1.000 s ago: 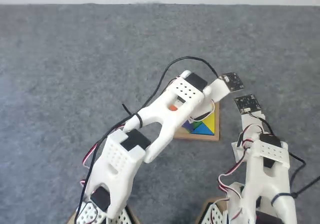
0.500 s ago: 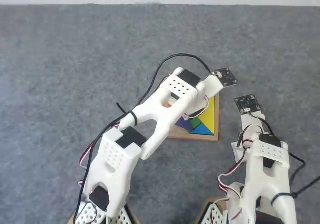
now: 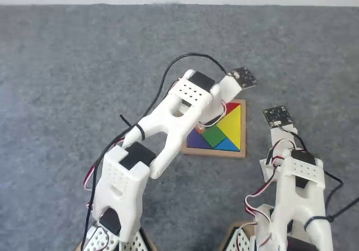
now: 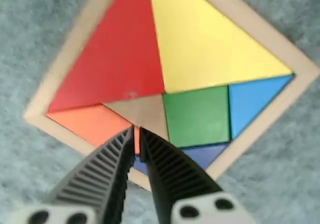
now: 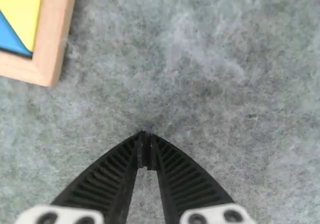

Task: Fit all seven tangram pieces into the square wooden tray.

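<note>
The square wooden tray [image 3: 216,153] lies mid-table on the carpet. In the left wrist view the tray [image 4: 265,115] holds a red triangle [image 4: 117,58], yellow triangle [image 4: 205,43], green square [image 4: 195,116], blue triangle [image 4: 252,103], orange piece [image 4: 87,124] and a dark blue piece [image 4: 202,154]. A wood-coloured triangle [image 4: 142,111] sits between them; piece or bare slot, I cannot tell. My left gripper [image 4: 136,130] hangs shut just above the orange piece, holding nothing. My right gripper [image 5: 143,135] is shut over bare carpet beside the tray's corner [image 5: 55,38].
Grey carpet [image 3: 84,65] covers the whole table. The left arm [image 3: 174,116] slants across the tray's far left part. The right arm [image 3: 294,178] stands at the near right, beside the tray. A pale wall edge runs along the far side.
The left arm has drawn away toward the far left, uncovering most of the tray and its pieces. The right arm has stayed put.
</note>
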Robot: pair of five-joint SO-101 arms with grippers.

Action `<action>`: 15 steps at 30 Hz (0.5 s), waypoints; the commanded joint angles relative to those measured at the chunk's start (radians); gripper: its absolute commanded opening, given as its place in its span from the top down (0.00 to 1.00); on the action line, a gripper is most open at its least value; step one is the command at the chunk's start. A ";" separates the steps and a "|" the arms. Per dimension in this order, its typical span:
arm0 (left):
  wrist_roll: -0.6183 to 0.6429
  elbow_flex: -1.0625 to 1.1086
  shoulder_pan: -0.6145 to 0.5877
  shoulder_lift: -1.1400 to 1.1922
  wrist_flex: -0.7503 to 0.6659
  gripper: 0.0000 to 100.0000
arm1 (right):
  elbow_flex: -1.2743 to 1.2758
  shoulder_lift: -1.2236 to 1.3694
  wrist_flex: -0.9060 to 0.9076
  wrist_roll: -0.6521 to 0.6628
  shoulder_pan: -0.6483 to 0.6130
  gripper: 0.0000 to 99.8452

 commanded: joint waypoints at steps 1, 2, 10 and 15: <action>0.009 0.038 0.000 -0.071 -0.043 0.99 | -0.003 -0.035 -0.012 -0.012 -0.010 0.99; 0.009 0.047 0.000 -0.072 -0.049 0.99 | -0.003 -0.035 -0.012 -0.012 -0.010 0.99; 0.044 0.196 -0.002 -0.324 -0.092 0.99 | -0.003 -0.035 -0.012 -0.012 -0.010 0.99; 0.198 0.544 -0.107 -0.680 -0.311 0.99 | -0.003 -0.036 -0.012 -0.012 -0.008 0.99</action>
